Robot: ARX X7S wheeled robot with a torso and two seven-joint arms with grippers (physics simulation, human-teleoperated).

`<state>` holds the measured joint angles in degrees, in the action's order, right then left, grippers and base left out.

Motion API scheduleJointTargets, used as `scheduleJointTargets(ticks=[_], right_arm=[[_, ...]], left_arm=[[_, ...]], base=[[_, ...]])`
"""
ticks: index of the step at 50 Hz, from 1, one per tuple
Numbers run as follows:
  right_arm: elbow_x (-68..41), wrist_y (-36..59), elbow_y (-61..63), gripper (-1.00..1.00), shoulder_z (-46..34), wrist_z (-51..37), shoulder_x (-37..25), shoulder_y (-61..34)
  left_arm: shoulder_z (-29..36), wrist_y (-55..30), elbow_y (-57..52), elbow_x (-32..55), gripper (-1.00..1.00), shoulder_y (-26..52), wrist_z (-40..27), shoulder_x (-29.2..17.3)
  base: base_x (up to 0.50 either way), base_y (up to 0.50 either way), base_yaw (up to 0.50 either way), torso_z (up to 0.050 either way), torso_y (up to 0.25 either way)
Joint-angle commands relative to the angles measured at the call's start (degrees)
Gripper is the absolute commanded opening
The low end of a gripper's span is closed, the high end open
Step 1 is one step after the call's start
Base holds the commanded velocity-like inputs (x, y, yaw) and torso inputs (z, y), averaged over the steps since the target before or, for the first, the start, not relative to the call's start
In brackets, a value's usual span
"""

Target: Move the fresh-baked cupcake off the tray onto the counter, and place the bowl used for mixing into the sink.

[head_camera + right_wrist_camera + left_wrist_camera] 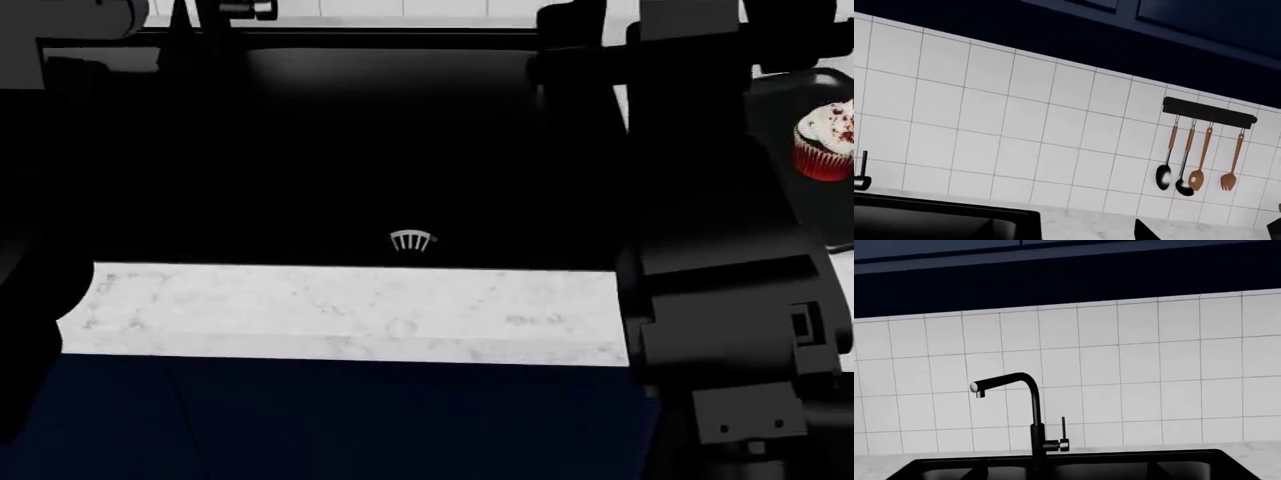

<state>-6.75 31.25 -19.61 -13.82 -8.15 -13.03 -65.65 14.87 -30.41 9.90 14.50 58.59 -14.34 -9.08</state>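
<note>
The cupcake [825, 138], white frosting with red crumbs in a red liner, stands on the black tray [830, 205] at the far right of the head view. The black sink [347, 150] fills the middle, its silver drain strainer [412, 240] showing. A marble counter [347, 312] strip runs along its front. My right arm [714, 260] reaches up along the sink's right side, left of the cupcake. The left arm [34, 200] is a dark mass at the left edge. Each gripper's fingertips show at the bottom edge of its wrist view. The bowl is out of view.
A black faucet [1033, 410] with a side lever rises behind the sink [1121, 467] before a white tiled wall. A rack of hanging utensils [1197, 165] is on the wall to the right. Counter [1081, 222] lies right of the sink [921, 220].
</note>
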Motion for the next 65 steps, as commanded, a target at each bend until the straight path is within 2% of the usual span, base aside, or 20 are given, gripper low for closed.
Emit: scheduleJointTargets(ticks=[1, 37, 50, 65], right_arm=[[0.8, -2.7, -4.4, 1.0, -0.3, -0.5, -0.1, -2.3], [2.3, -9.5, -16.4, 1.0, -2.3, 0.1, 0.5, -9.1], [2.4, -13.2, -22.7, 1.0, -3.5, 1.8, 1.6, -12.3], [2.1, -11.7, -20.7, 1.0, -3.8, 2.0, 1.2, -11.7]], left_arm=[[1.3, 2.7, 5.6, -0.3, 1.0, 3.5, 1.4, 1.0], [3.1, 24.4, 42.4, -1.2, 1.0, 20.9, 6.0, 6.9], [4.0, 24.2, 42.2, 0.1, 1.0, 21.8, 5.8, 6.7], [4.1, 25.9, 45.4, 1.1, 1.0, 23.7, 4.3, 6.6]], base=[[0.0, 0.0, 0.0, 0.0, 0.0], [0.0, 0.0, 0.0, 0.0, 0.0], [0.0, 0.0, 0.0, 0.0, 0.0], [0.0, 0.0, 0.0, 0.0, 0.0]])
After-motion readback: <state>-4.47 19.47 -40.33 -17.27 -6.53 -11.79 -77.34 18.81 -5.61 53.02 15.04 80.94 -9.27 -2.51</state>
